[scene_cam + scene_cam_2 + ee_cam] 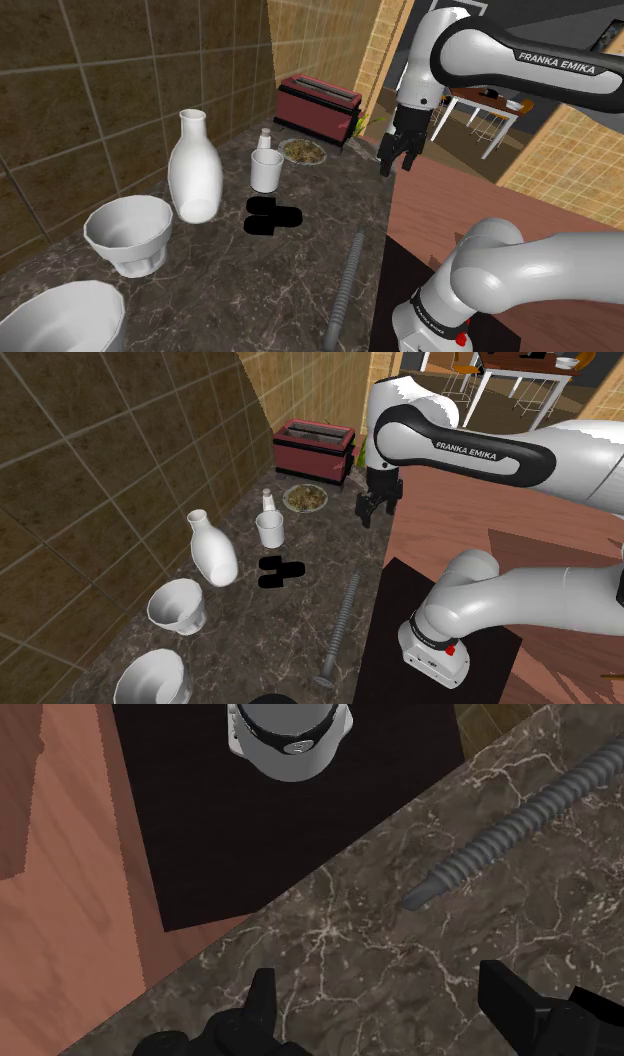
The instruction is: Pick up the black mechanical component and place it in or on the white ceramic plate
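The black mechanical component (272,217) (281,571) lies flat on the dark marble counter, just in front of a white cup (266,170). A round plate (318,157) (305,510) with a pale rim and a speckled brownish face sits further back, before the red toaster. My gripper (397,160) (372,512) (385,1004) hangs above the counter's edge, to the shoulder view's right of the plate and well away from the component. Its fingers stand apart and are open, with nothing between them.
A grey threaded rod (345,290) (520,824) lies near the counter's edge. A white bottle-shaped vase (194,170), two white bowls (128,233) (55,320) and a small bottle (265,138) stand along the tiled wall. The red toaster (318,105) is at the back.
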You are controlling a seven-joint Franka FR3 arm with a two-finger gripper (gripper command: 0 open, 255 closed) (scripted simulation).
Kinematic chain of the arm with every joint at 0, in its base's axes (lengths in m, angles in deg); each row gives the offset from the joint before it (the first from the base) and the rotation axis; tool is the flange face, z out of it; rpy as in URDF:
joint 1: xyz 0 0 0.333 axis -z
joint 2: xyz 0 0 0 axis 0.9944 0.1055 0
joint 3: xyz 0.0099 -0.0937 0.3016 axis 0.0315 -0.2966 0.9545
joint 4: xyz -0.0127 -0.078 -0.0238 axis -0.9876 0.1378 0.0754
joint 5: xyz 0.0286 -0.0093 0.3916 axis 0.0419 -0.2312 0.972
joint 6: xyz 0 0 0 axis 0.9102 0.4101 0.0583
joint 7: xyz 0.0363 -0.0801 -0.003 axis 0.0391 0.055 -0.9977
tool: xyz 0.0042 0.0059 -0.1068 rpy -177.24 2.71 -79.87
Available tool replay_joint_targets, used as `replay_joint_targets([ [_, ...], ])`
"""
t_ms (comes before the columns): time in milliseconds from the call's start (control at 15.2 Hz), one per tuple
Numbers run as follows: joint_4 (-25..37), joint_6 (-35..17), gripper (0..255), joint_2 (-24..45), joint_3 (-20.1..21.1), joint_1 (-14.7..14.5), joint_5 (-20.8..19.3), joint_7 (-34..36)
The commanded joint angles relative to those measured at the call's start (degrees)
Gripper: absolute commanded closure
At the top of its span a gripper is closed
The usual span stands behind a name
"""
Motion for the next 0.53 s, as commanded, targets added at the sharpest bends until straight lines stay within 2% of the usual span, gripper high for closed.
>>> replay_joint_targets([
  [0, 0.0, 0.0, 0, 0.0, 0.0, 0.0, 0.0, 0.0],
  [462, -0.77, -10.42, 0, 6.65, 7.98, -2.69, 5.77, 9.51],
])
